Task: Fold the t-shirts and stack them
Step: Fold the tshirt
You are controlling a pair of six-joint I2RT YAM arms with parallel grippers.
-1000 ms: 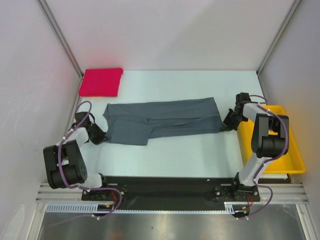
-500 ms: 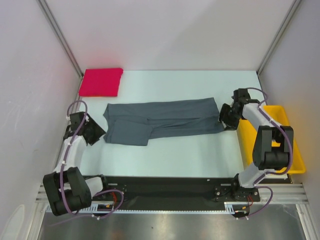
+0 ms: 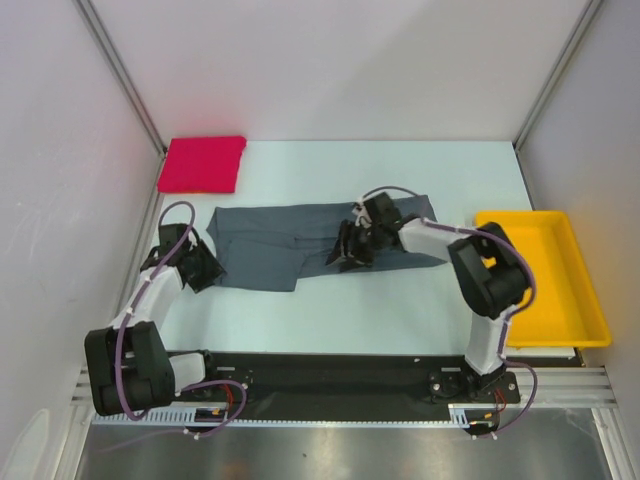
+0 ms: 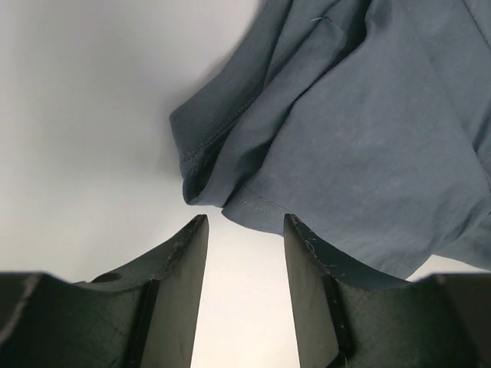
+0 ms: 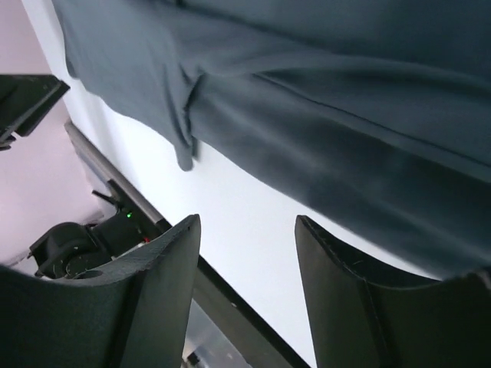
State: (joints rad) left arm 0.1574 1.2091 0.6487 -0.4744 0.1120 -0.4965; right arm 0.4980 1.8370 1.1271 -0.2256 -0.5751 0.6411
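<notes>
Slate-grey t-shirt (image 3: pixel 290 245) lay lengthwise across the middle of the table (image 3: pixel 400 310), with both grippers released.
The grey t-shirt was folded into a long band, with one sleeve bunched at its left end. The pinkish-red t-shirt (image 3: pixel 203 163) lay folded at the far left corner, well apart from it. The left gripper (image 4: pixel 244 224) stood just beside the sleeve hem, jaws parted with nothing between them. The right gripper (image 5: pixel 247 218) was over the band's middle, jaws likewise parted and empty; whether it touched the cloth could not be told from above. A yellow tray (image 3: pixel 545 280) sat at the table's right edge.
</notes>
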